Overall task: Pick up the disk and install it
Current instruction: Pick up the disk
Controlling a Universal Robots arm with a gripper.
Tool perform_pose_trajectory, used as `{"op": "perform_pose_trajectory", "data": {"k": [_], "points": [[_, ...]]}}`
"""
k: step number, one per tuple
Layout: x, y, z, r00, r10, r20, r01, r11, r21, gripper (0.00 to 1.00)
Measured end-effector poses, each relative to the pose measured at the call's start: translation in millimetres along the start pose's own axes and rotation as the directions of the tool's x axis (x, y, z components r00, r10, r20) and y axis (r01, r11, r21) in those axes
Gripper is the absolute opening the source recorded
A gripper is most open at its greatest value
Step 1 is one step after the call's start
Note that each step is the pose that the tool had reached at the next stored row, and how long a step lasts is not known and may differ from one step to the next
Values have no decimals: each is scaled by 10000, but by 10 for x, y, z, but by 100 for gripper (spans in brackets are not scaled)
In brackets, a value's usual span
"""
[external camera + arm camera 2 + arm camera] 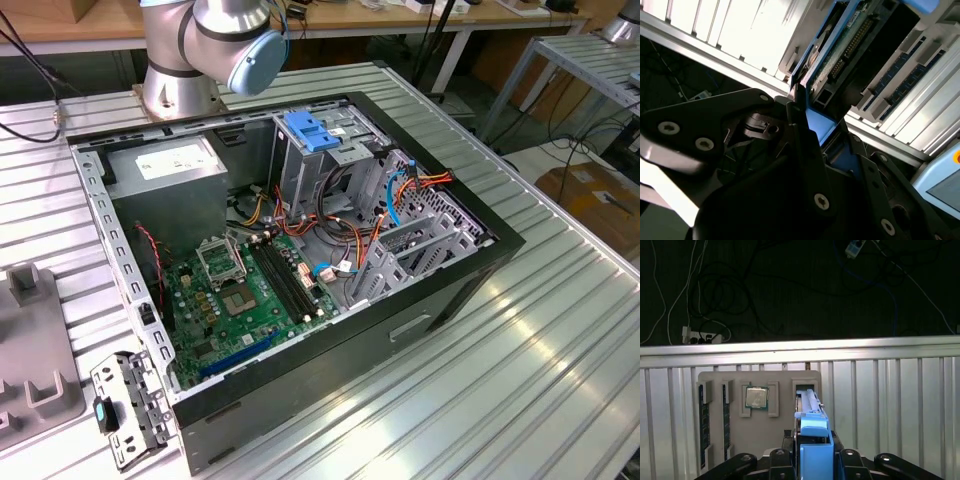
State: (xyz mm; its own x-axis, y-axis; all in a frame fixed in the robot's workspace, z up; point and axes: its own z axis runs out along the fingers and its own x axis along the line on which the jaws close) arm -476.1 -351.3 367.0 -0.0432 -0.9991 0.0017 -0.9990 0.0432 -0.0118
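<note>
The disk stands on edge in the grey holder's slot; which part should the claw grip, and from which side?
On the disk, grip the blue frame end sticking out of the holder, coming from above. Its two flat faces are upright there, and the claw clamps them.

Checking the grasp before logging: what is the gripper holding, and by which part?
The disk, clamped by the gripper at the end of its blue carrier frame.

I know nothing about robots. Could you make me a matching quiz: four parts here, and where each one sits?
Things:
1 disk
2 processor chip
3 motherboard
4 blue latch

Places:
A atop the drive cage
B gripped by the end effector
C in the grey tray
D inside the computer case

Pairs: 1-B, 2-C, 3-D, 4-A
</note>
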Motion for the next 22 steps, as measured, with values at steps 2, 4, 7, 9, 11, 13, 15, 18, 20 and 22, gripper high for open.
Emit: {"op": "perform_pose_trajectory", "data": {"k": [2,4,7,9,11,13,15,18,20,22], "points": [[0,0,-10,10000,0,1,0,10000,0,36],[0,0,-23,10000,0,0,0,10000,0,36],[0,0,-40,10000,1,0,-1,10000,-1,36],[0,-1,-50,10000,0,0,0,10000,0,36],[0,-1,-65,10000,0,0,0,10000,-1,36],[0,-1,-75,10000,1,0,-1,10000,-1,36],[0,-1,-94,10000,0,0,0,10000,0,36],[0,-1,-126,10000,0,0,0,10000,-1,36],[0,-2,-147,10000,0,0,0,10000,0,36],[0,-2,-162,10000,0,0,0,10000,0,36]]}}
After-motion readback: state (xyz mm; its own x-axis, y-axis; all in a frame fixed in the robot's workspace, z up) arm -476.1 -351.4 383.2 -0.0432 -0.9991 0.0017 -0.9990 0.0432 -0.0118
